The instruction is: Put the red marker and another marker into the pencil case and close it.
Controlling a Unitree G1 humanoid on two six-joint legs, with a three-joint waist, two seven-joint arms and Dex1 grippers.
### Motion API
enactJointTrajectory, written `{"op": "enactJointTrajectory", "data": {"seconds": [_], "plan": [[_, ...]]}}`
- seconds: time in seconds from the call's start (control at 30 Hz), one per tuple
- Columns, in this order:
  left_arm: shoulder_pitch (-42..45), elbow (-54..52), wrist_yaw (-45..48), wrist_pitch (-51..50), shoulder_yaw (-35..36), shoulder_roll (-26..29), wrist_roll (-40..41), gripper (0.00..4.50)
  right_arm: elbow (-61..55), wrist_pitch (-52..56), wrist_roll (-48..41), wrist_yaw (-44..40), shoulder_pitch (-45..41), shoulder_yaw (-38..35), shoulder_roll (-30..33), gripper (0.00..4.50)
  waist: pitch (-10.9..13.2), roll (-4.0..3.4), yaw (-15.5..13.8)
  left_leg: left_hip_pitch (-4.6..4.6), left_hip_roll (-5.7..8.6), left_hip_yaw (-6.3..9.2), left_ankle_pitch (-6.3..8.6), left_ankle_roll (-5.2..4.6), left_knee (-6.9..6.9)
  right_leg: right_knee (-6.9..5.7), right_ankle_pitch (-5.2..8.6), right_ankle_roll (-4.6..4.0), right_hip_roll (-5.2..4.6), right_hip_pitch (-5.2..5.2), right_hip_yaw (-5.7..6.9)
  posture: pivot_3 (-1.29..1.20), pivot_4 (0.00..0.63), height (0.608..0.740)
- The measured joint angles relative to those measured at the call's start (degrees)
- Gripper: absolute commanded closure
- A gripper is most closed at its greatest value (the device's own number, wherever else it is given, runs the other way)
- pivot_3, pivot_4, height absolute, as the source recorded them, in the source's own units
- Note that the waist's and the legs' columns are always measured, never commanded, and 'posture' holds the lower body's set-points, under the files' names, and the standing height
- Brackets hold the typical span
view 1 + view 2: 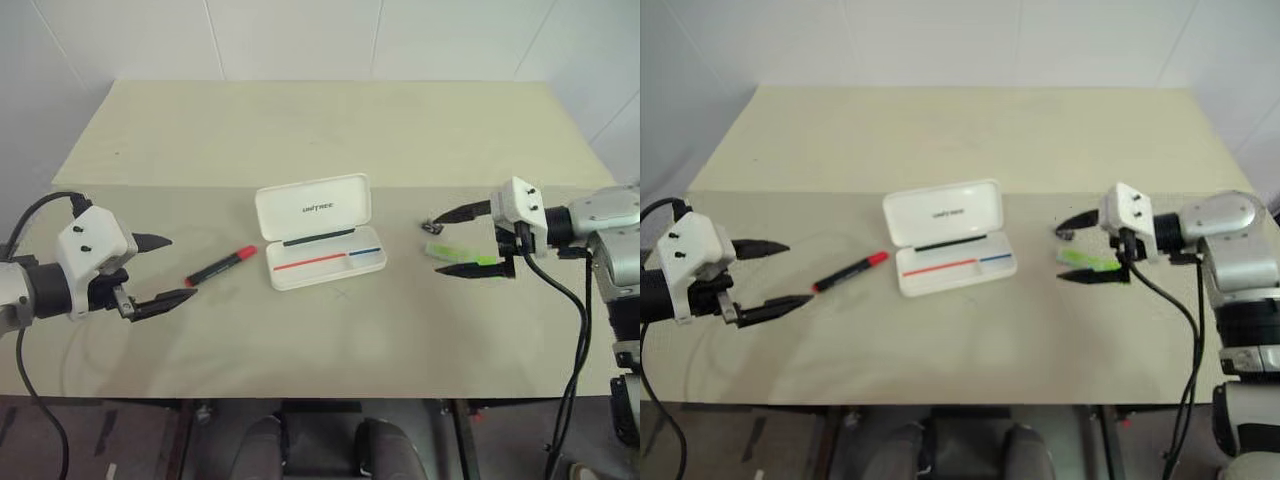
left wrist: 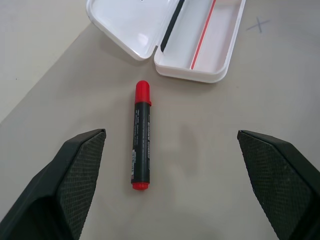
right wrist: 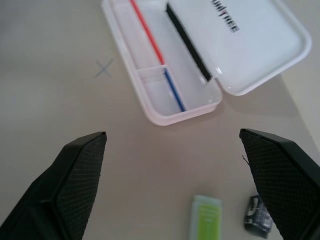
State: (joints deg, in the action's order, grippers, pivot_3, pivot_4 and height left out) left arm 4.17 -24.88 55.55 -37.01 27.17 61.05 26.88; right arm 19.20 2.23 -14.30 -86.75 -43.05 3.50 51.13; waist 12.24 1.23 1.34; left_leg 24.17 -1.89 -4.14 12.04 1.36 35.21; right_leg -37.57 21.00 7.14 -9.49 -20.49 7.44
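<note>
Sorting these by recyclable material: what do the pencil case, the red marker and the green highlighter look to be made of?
The pencil case looks like hard, glossy white plastic: moulded rounded corners and soft sheen on the lid. The red marker seems smooth plastic too, a shiny red cap and a black printed barrel. The green highlighter appears to be translucent neon plastic; its finish is hard to judge.

White end effector [image 1: 160, 270] housings with screws, black textured fingers [image 2: 75, 175], black cables, silver arms.
</note>
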Motion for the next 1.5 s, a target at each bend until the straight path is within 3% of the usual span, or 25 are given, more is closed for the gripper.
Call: {"op": "enactJointTrajectory", "data": {"seconds": [0.27,0.57,0.7,0.9,1.07,1.5], "plan": [[6.1,4.95,2.17,2.88,-5.18,-0.13,0.5,0.01,4.65,-2.39,0.37,-0.14,-3.37,0.12,1.0,0.0,0.0,0.01,0.16,0.03,-0.09,-0.12,0.02,0.04,-0.05,-0.14,0.0,-0.01,0.08,-0.1,-0.1,0.0,0.15,0.74],[15.25,7.39,6.06,3.85,-15.42,-0.99,1.13,0.01,2.1,-0.7,-2.96,-0.19,-2.92,-0.58,0.84,0.0,0.0,0.01,0.1,0.03,-0.09,-0.14,0.02,0.03,-0.02,-0.16,-0.01,-0.01,0.09,-0.1,-0.11,0.0,0.15,0.74],[25.78,7.36,2.18,3.62,-27.2,-10.69,-2.19,0.01,-0.95,0.34,-3.94,0.36,-1.03,-1.59,0.62,0.0,-0.03,0.06,-1.26,0.05,-0.09,-0.09,0.05,0.0,0.26,-0.22,-0.02,0.0,0.09,0.01,-0.07,0.0,0.15,0.74],[29.25,9.76,-3.15,2.97,-39.94,-19.7,-9.81,0.01,-7.73,3.83,-6.34,1.91,3.53,-4.4,1.76,0.0,-0.02,0.08,-1.49,0.18,-0.09,-0.07,0.14,-0.05,0.39,-0.19,-0.03,0.01,0.1,-0.02,-0.04,0.0,0.15,0.74],[29.59,12.77,-5.23,2.69,-43.17,-21.8,-14.21,0.01,-12.4,6.18,-7.97,3.12,6.49,-7.98,3.96,0.0,-0.02,0.08,-1.28,0.11,-0.11,-0.06,0.14,-0.05,0.42,-0.16,-0.03,0.01,0.1,0.02,-0.07,0.0,0.15,0.74],[30.39,17.6,-3.08,2.04,-45.89,-24.45,-16.01,0.01,-16.91,9.06,-8.55,6.59,10.36,-10.28,4.72,0.0,-0.02,0.08,-1.54,0.12,-0.09,-0.01,0.15,-0.07,0.47,-0.15,-0.03,0.01,0.09,0.1,-0.02,0.0,0.15,0.74]]}}
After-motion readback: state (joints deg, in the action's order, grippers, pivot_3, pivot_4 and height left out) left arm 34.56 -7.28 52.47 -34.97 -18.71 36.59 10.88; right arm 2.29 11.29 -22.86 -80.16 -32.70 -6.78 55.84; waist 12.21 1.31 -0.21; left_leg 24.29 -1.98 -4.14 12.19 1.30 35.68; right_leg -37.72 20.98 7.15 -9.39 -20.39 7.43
